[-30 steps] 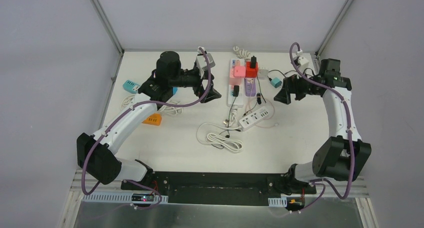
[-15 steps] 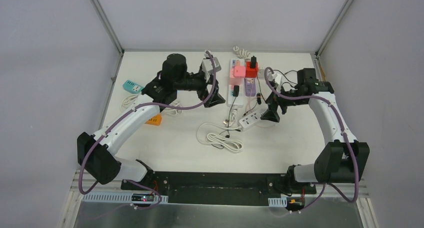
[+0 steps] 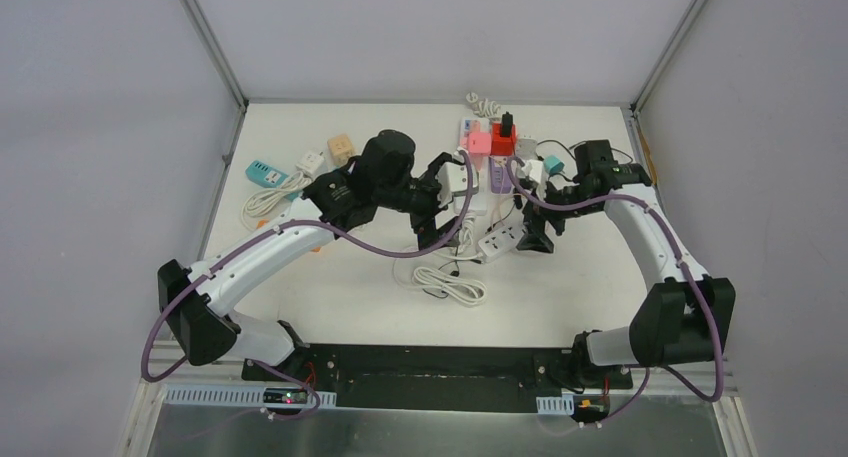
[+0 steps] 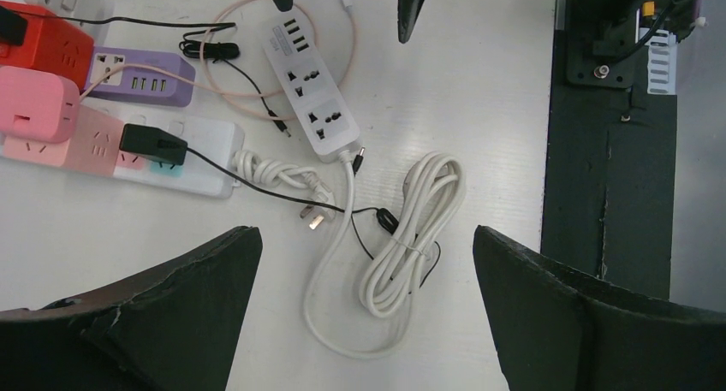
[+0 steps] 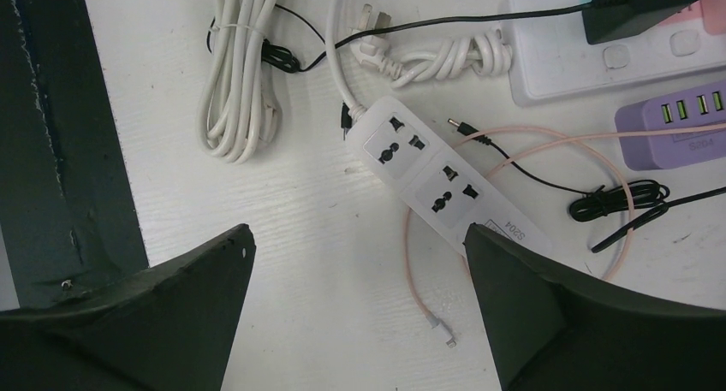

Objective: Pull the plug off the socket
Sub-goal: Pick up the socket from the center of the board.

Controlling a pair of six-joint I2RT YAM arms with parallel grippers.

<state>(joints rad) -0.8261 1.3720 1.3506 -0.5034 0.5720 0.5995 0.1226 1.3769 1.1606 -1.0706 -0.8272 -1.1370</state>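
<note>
A black plug (image 4: pixel 152 143) sits in the long white-and-pink socket strip (image 4: pixel 201 170); the right wrist view shows the same plug (image 5: pixel 640 4) at its top right edge. A second black plug (image 3: pixel 507 124) stands on a red socket cube (image 3: pixel 502 140). My left gripper (image 4: pixel 364 234) hangs open above a coiled white cable (image 4: pixel 411 233), to the left of the plugged strip. My right gripper (image 5: pixel 356 230) is open over bare table, one finger beside a short white socket strip (image 5: pixel 425 179). Neither gripper holds anything.
A purple USB strip (image 4: pixel 141 74), a pink cube (image 4: pixel 34 104) and a loose pink cable (image 5: pixel 428 297) lie around the strips. A teal adapter (image 3: pixel 262 172), a beige cube (image 3: pixel 341 145) and a white plug (image 3: pixel 308 162) lie at far left. The black base plate (image 3: pixel 440 362) lines the near edge.
The left arm has moved nearer and slightly right, staying at the left of the strips. The right arm has moved left and nearer, over the short white strip. Both grippers stayed open.
</note>
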